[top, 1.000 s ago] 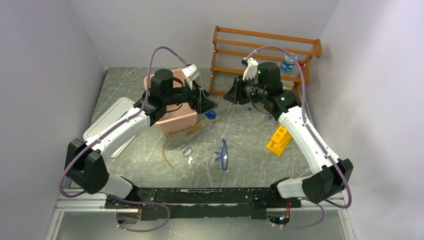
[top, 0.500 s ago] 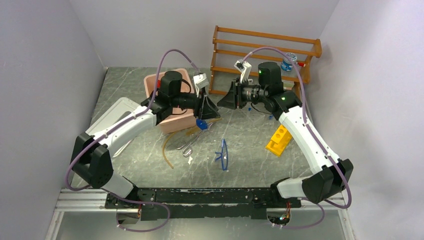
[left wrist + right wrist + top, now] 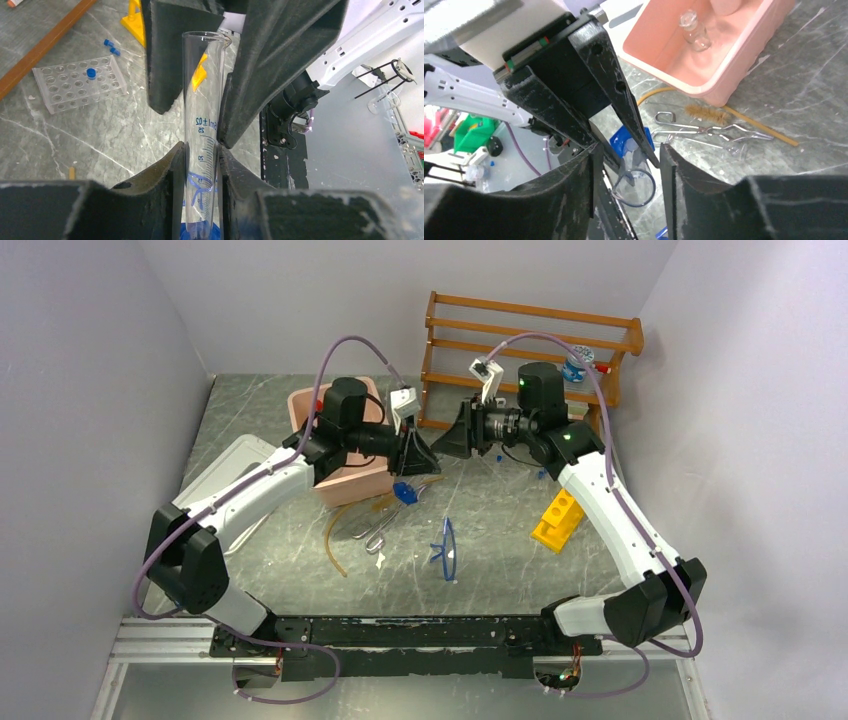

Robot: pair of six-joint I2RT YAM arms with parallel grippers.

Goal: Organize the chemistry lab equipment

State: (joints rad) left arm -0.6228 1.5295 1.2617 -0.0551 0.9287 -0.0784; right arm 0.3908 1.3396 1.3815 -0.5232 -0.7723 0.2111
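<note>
A clear graduated cylinder [image 3: 202, 125] on a blue hexagonal base [image 3: 404, 491] is held at a slant in the air between the two grippers, above the table's middle. My left gripper [image 3: 201, 150] is shut on its lower part, just above the base. My right gripper [image 3: 626, 155] faces it from the other side, open, its fingers [image 3: 175, 55] standing either side of the cylinder's mouth [image 3: 634, 187] with gaps showing. On the table lie metal tongs [image 3: 385, 525], amber tubing [image 3: 335, 532], blue-framed goggles [image 3: 446, 549] and a yellow holed rack [image 3: 557, 519].
A pink bin [image 3: 345, 482] holding a small glass flask [image 3: 694, 35] sits behind the left gripper. A wooden shelf [image 3: 530, 340] stands at the back. A white tray [image 3: 215, 475] lies at the left. A clear tube rack [image 3: 77, 87] and a brush [image 3: 706, 112] lie on the table.
My left arm swung right and its jaws closed on the cylinder near the blue base. My right gripper's jaws then spread apart off the cylinder's upper end.
</note>
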